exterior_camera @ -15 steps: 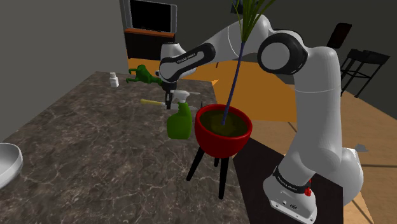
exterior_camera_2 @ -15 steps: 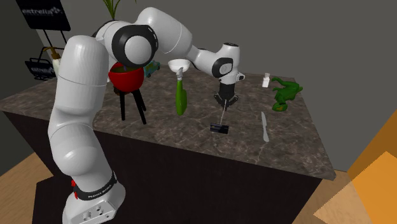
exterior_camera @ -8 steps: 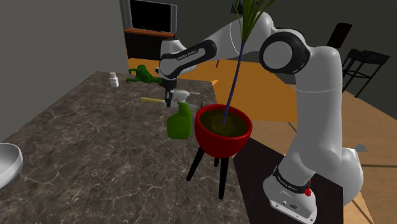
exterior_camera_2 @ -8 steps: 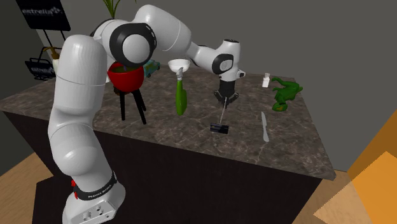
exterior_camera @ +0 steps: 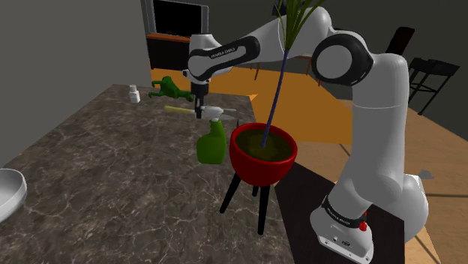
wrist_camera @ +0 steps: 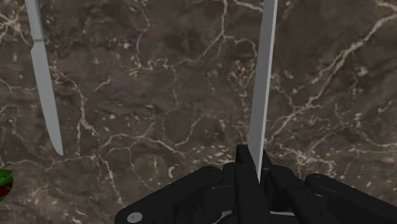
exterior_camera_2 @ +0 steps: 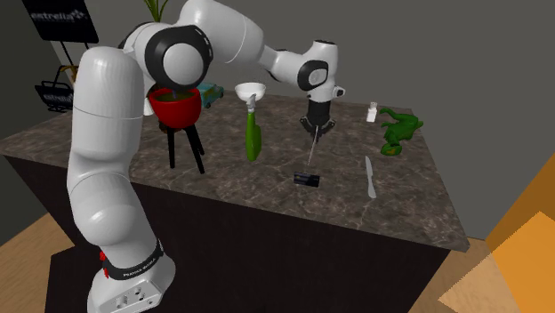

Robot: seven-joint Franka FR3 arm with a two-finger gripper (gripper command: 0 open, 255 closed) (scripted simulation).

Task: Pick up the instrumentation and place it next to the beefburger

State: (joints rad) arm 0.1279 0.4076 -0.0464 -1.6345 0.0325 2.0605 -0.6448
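My gripper (exterior_camera: 199, 114) (exterior_camera_2: 316, 127) (wrist_camera: 254, 172) points down over the dark marble table (exterior_camera: 112, 172) and is shut on a thin, pale, strip-like instrument (wrist_camera: 264, 83) (exterior_camera_2: 310, 153) (exterior_camera: 178, 109). The strip runs out from between the fingers. In the second exterior view its lower end meets a small black piece (exterior_camera_2: 307, 180) close to the tabletop. A green lumpy object (exterior_camera: 169, 88) (exterior_camera_2: 398, 129) (wrist_camera: 4, 184) with a bit of red on it lies beyond the gripper, near the table's far end in the shoulder view.
A grey knife (exterior_camera_2: 369, 176) (wrist_camera: 44, 83) lies flat near the instrument. A green spray bottle (exterior_camera: 212, 141) (exterior_camera_2: 253, 133) stands beside the gripper. Close by stands a red plant pot on black legs (exterior_camera: 262, 154) (exterior_camera_2: 175, 108). A small white bottle (exterior_camera: 133, 94) and a white bowl (exterior_camera: 9, 191) are further off.
The gripper has risen a little above the table, still clasping the strip, and the forearm has swung upward. Nothing else has moved.
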